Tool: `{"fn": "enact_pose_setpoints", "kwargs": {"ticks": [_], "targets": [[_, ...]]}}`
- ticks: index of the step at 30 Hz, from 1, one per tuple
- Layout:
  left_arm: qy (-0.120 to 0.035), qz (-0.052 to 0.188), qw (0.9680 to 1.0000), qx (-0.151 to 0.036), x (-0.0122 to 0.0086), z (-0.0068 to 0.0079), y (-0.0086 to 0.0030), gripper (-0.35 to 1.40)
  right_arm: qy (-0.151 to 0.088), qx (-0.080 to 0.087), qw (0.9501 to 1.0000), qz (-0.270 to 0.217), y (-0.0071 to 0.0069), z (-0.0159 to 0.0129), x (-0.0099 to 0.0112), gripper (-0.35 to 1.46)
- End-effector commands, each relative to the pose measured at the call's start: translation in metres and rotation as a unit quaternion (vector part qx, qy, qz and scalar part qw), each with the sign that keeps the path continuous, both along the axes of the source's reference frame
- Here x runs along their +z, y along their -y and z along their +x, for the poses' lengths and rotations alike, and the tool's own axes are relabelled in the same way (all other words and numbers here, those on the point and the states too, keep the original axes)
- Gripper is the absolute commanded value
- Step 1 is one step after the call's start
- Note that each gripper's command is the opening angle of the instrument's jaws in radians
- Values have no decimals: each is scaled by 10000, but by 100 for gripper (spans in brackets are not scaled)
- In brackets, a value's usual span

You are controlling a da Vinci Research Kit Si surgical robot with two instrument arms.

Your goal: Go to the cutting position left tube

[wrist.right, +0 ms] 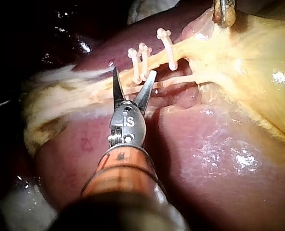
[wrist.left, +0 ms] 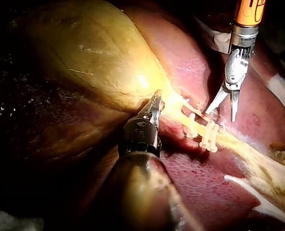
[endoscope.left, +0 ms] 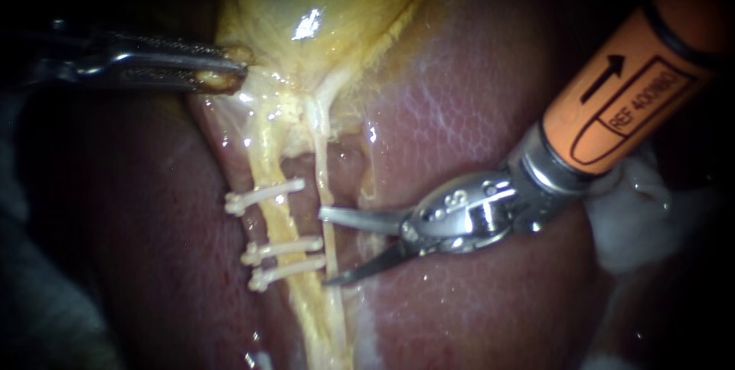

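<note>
The jaws of the steel right instrument point(endoscope.left: 325, 247) gaped wide mid-frame, tips just right of the yellow, white-clipped left tube point(endoscope.left: 277, 221). The left instrument point(endoscope.left: 233, 73) pinched the yellow gallbladder point(endoscope.left: 321, 2); all three views showed its bulk.

Left instrument point(wrist.left: 155, 102) jaws clamped on gallbladder point(wrist.left: 94, 53) neck. Right instrument point(wrist.left: 224, 109) blades apart, tips just beside white clips point(wrist.left: 206, 134) on tube point(wrist.left: 239, 147). Liver point(wrist.left: 205, 178) beneath.
</note>
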State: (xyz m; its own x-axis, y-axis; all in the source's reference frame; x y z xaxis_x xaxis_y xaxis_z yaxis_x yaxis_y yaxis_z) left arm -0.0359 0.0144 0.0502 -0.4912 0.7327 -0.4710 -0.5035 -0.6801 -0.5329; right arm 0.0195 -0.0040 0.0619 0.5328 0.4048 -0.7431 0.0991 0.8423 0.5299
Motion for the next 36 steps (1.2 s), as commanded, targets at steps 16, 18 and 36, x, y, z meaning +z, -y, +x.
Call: {"fn": "enact_pose_setpoints", "kwargs": {"ticks": [16,18,36], "targets": [[2,4,10000,0,-2,0,0,-35,-133,-89,9973,717,-12,10,62,143],[2,4,10000,0,-2,0,0,-35,-163,-100,9969,765,-13,11,66,143],[-9,-5,10000,-12,-2,-2,0,-35,-1051,-425,9849,1312,-11,62,59,140]]}}
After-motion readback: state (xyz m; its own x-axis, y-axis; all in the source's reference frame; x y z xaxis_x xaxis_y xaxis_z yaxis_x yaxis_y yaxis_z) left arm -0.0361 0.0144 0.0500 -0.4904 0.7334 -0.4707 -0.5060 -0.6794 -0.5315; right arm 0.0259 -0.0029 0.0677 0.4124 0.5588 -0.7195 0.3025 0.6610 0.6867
